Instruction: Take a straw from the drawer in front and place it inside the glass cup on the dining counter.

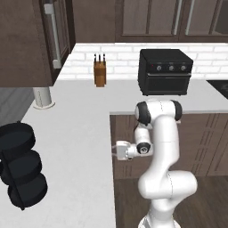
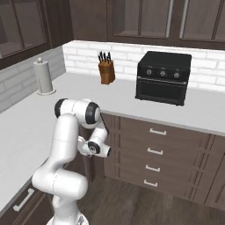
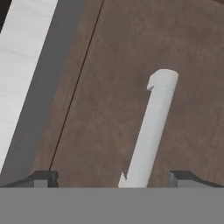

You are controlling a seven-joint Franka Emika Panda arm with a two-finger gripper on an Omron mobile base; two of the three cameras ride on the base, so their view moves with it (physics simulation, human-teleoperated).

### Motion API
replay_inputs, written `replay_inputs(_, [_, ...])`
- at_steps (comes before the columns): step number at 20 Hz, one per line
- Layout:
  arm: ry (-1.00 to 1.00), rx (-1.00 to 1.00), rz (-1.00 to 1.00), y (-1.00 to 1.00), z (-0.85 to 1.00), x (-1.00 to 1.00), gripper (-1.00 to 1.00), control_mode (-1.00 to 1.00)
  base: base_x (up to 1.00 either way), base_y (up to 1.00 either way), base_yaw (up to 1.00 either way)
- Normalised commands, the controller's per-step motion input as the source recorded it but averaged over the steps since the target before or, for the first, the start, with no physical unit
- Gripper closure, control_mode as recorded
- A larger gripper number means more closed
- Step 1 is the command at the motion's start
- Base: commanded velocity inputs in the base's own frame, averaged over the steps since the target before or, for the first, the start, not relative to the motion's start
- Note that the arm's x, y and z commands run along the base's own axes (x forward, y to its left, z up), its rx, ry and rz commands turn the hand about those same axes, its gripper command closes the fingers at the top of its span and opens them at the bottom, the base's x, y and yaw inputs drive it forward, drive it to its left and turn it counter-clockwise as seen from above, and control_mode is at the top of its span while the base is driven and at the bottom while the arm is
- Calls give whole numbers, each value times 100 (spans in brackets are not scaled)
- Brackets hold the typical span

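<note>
Judging by centre frame, the dark-brown wood drawer (image 3: 131, 65) is shut, its silver bar handle (image 3: 151, 131) framed by the spread two-finger gripper (image 3: 113, 178); everything's left.

The arm (image 1: 162, 151) is built of glossy white, rounded segments like fat tubes, bulging widest at the low joint near 6 o'clock in both base views. Dark, near-black bands ring its upper joint (image 2: 91, 113) and a small dark disc caps the wrist joint (image 2: 97, 148). The gripper (image 3: 114, 178) ends in two small dark grey, blocky fingertips (image 3: 43, 177).
</note>
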Motion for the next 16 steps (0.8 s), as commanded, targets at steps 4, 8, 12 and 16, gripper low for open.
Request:
replay_inputs(4, [0,0,0,18,-33,28,-100,-100,0,0,0])
replay_inputs(8, [0,0,0,17,-34,23,-100,-100,0,0,0])
replay_inputs(12, [0,0,0,22,-27,20,-100,-100,0,0,0])
replay_inputs(16, [0,0,0,21,-26,24,-100,-100,0,0,0])
